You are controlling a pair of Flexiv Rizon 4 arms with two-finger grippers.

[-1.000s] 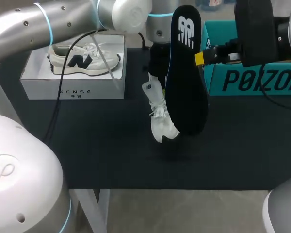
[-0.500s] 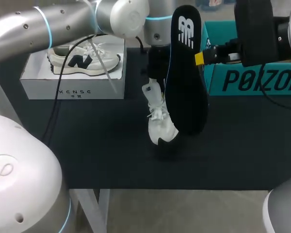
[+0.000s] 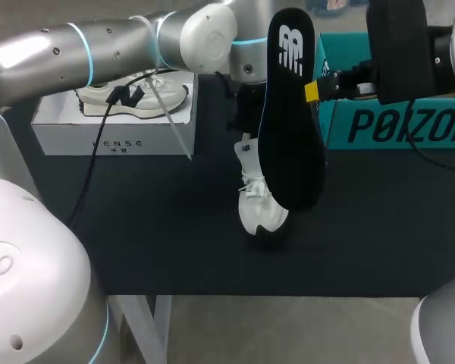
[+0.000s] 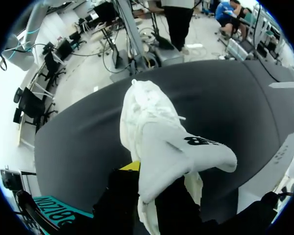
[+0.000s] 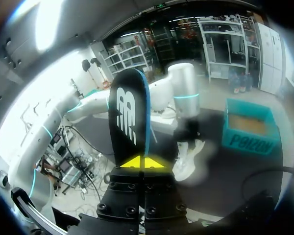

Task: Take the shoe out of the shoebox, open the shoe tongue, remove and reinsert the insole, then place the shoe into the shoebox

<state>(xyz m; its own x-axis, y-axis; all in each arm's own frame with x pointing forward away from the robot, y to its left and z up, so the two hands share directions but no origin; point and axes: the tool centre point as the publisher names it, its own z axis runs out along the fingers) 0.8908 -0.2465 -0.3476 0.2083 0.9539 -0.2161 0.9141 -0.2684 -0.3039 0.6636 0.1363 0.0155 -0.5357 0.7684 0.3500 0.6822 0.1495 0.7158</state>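
- The shoe [image 3: 258,199] is white with white laces. It is about flat, low over the middle of the dark surface [image 3: 152,235], and I cannot tell whether the toe touches.
- A small dark logo sits on its white flap.
- The left pincer [image 4: 148,182] pinches the shoe's flap.
- The insole [image 3: 290,121] is black with a blue edge and a large white logo near its top. It stands upright just beside the shoe.
- The right pincer [image 5: 138,162] is clamped on the insole.
- A white box [image 3: 114,135] to the left bears small dark print and holds a second shoe [image 3: 133,95].
- A teal box [image 3: 394,121] to the right bears large dark lettering.
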